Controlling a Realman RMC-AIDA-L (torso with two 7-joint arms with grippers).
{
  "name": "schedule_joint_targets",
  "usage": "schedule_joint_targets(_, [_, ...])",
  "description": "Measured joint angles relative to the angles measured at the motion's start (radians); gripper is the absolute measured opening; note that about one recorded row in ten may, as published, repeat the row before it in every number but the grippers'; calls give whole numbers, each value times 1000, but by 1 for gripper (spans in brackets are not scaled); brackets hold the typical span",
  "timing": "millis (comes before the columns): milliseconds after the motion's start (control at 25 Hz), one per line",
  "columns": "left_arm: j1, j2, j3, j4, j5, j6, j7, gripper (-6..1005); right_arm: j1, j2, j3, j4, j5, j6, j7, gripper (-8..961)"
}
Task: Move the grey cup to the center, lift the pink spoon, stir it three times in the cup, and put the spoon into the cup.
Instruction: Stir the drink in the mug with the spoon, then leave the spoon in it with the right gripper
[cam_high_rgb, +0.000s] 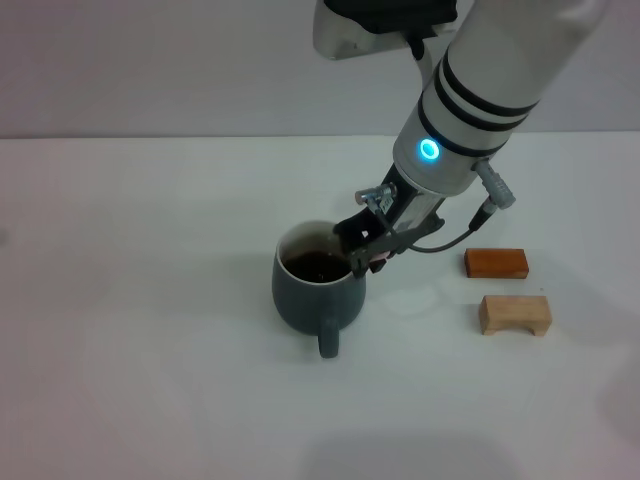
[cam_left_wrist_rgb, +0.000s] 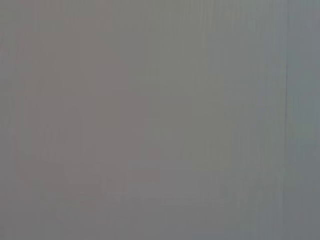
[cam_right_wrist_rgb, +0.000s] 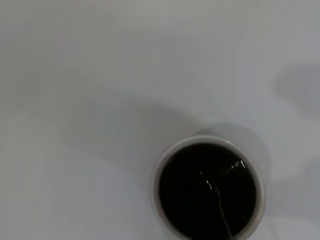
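Note:
The grey cup (cam_high_rgb: 308, 298) stands on the white table near the middle, its handle toward me and dark liquid inside. My right gripper (cam_high_rgb: 365, 250) hangs over the cup's right rim, shut on the pink spoon, of which a bit of pink handle (cam_high_rgb: 377, 264) shows below the fingers. In the right wrist view the cup's white rim (cam_right_wrist_rgb: 159, 171) rings the dark liquid, and the spoon's thin metal stem (cam_right_wrist_rgb: 221, 210) dips into it. The spoon's bowl is hidden under the liquid. My left gripper is out of view, and the left wrist view shows only a blank grey surface.
An orange-brown wooden block (cam_high_rgb: 496, 263) and a tan wooden block (cam_high_rgb: 514, 314) lie on the table to the right of the cup. The cable of the right arm (cam_high_rgb: 470, 225) hangs near them. White tabletop extends left of the cup and in front of it.

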Motion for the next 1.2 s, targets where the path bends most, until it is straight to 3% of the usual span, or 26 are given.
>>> schedule_joint_targets(760, [-6,3,-5,-4,0,0,5,47,9,2,-2,5,-22,20,0,120])
schedule_joint_targets(960, [-7,3,-6,-4,0,0,6,46,10,1,-3,1,-23,20,0,244])
schedule_joint_targets(1200, [-10,2,-7,-4,0,0,7,46,11,0,-4,2,-42,23,0,243])
